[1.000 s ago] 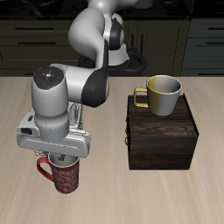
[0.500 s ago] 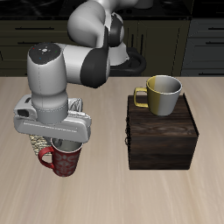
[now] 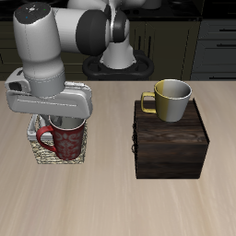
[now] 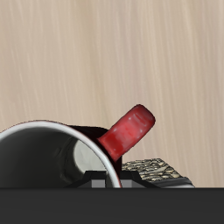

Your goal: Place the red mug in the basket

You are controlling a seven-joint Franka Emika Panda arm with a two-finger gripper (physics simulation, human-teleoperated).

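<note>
A pale wooden table [image 3: 111,198] stands before dark cabinets, with a yellow-olive mug [image 3: 171,100] on a dark wooden box [image 3: 171,146], clear of the work. The gripper [image 3: 63,122] holds the red mug [image 3: 64,141] upright by its rim, apparently clamped on the wall, though the fingers are mostly hidden. The mug hangs in front of the basket [image 3: 41,155], so it can't go straight down.

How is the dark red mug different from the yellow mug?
The dark red speckled mug hangs in the robot's pincer in front of the straw-coloured woven basket, while the yellow-olive mug stands free on top of the dark brown wooden box. The red one is patterned; the yellow one is plain. The red mug is by the basket; the yellow one is across the table. Both are upright and have a loop handle.
</note>
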